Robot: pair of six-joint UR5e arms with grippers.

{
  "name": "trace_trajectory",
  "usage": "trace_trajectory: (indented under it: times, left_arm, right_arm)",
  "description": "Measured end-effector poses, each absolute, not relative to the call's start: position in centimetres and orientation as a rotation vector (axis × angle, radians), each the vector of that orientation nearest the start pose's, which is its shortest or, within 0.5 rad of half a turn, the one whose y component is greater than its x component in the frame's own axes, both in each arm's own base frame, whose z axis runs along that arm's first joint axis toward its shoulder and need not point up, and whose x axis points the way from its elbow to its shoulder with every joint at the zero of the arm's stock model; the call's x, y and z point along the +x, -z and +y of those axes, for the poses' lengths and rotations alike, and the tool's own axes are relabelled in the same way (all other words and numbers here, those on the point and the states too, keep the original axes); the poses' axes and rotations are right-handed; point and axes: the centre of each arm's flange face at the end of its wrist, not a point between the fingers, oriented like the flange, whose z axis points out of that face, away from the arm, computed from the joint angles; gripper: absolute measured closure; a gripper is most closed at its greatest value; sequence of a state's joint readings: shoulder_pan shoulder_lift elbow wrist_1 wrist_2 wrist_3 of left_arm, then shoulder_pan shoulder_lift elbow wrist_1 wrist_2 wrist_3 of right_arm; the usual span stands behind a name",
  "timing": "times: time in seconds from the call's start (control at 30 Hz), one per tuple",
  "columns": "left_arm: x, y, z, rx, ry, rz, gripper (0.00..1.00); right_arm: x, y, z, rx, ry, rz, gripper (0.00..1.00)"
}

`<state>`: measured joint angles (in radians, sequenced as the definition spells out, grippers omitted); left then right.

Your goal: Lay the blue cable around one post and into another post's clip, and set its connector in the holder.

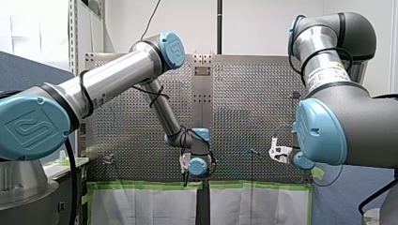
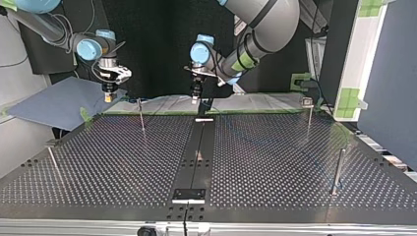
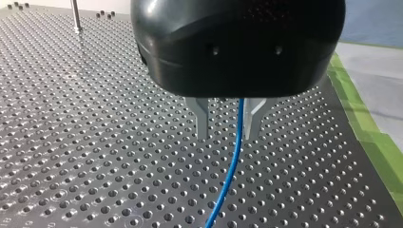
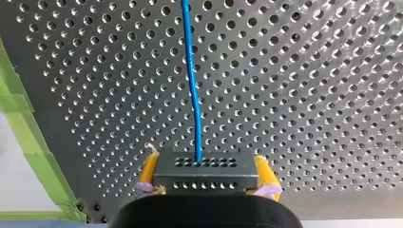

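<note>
In the left wrist view the blue cable (image 3: 231,171) runs down between my left gripper's (image 3: 227,137) two metal fingers (image 3: 203,118). They stand apart around it, with the cable nearer one finger and not pinched. In the right wrist view my right gripper (image 4: 206,161) has its yellow pads (image 4: 149,168) shut on a dark grey connector block (image 4: 205,178), and the cable (image 4: 192,80) leads away from it over the perforated plate. In the top view my right gripper (image 2: 109,93) hangs at the far left edge of the table, and my left gripper (image 2: 196,96) is near the far middle.
Thin metal posts stand on the perforated table (image 2: 275,162): one at the top view's far left (image 2: 141,115), one far right (image 2: 309,118), one near right (image 2: 338,169). A black strip (image 2: 196,157) runs down the middle to a bracket (image 2: 188,194). Green tape (image 3: 366,123) marks the table's edge.
</note>
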<state>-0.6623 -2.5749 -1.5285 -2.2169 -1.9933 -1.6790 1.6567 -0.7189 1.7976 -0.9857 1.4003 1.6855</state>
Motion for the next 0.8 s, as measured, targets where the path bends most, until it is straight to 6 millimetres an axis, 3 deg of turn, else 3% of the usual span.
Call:
trace_trajectory:
  times: [0.23, 0.3, 0.4, 0.57, 0.7, 0.8]
  left_arm:
    - [47.15, 3.42, -48.51, 0.124, 0.26, 1.607, 0.76]
    - [47.16, 3.43, -48.52, 0.126, 0.26, 1.607, 0.87]
    - [47.15, 3.43, -48.53, 0.128, 0.261, 1.607, 0.95]
    - [47.09, 3.42, -48.73, 0.145, 0.277, 1.607, 0.95]
    - [47.05, 3.44, -48.82, 0.153, 0.285, 1.608, 0.86]
    - [47.03, 3.47, -48.8, 0.155, 0.284, 1.61, 0.86]
  right_arm:
    - [20.02, 1.19, -57.84, 1.42, -1.429, -1.251, 1.0]
    - [19.99, 1.19, -57.85, 1.42, -1.428, -1.252, 1.0]
    - [19.93, 1.19, -57.87, 1.419, -1.427, -1.252, 1.0]
    - [19.85, 1.17, -57.9, 1.418, -1.426, -1.253, 1.0]
    - [19.76, 1.18, -57.93, 1.416, -1.425, -1.254, 1.0]
    - [19.62, 1.17, -57.99, 1.411, -1.422, -1.256, 1.0]
